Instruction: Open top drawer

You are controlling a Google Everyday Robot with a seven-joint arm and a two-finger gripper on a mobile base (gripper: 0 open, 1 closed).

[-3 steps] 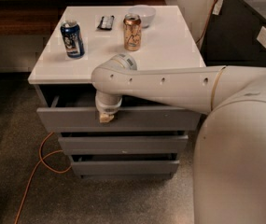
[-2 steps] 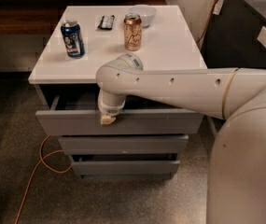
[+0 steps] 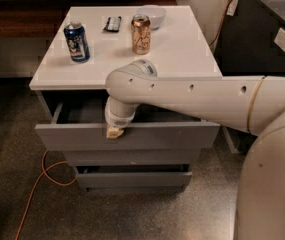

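Camera view: pincer [image 3: 114, 132] at top drawer [image 3: 174, 136]

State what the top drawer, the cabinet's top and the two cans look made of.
The top drawer: matte grey painted board, probably; flat, dull front. The cabinet top: white laminate, likely; smooth with faint sheen. The blue can and copper can: metal, by their shiny rims. The gripper sits at the drawer's front edge.

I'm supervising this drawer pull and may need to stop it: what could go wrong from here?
The gripper sits on the top edge of the handle-less top drawer front, so it might slip off. The drawer is partly out; a hard pull could jolt the cabinet and tip the blue can or copper can.
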